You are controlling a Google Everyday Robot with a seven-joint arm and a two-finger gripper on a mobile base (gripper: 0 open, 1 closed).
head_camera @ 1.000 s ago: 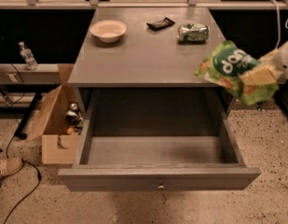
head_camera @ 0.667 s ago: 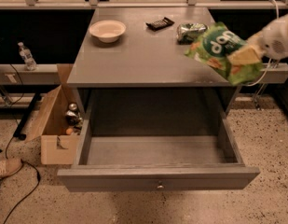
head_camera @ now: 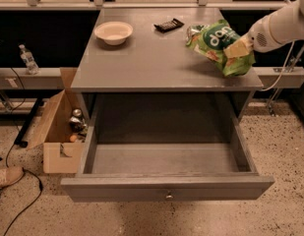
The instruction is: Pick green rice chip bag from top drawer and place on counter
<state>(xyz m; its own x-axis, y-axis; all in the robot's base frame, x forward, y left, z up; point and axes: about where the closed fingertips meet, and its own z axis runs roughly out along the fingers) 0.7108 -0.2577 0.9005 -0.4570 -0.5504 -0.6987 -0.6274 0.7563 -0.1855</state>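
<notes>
The green rice chip bag (head_camera: pixel 218 43) is light green with a dark green round logo and hangs over the right part of the counter (head_camera: pixel 156 58). My gripper (head_camera: pixel 238 47) comes in from the right on a white arm and is opening on the bag's right edge, letting it go just above the counter top. The top drawer (head_camera: pixel 166 186) stands pulled fully open below, its inside bare, with a small metal knob at the centre of its front panel.
A white bowl (head_camera: pixel 113 32) sits at the counter's back left. A black-wrapped snack bar lies at the back middle. A shiny drink can (head_camera: pixel 193 31) peeks out behind the bag. A cardboard box (head_camera: pixel 60 132) stands on the floor left of the cabinet.
My gripper has carried the bag from beside the cabinet's right edge leftward over the counter's right part.
</notes>
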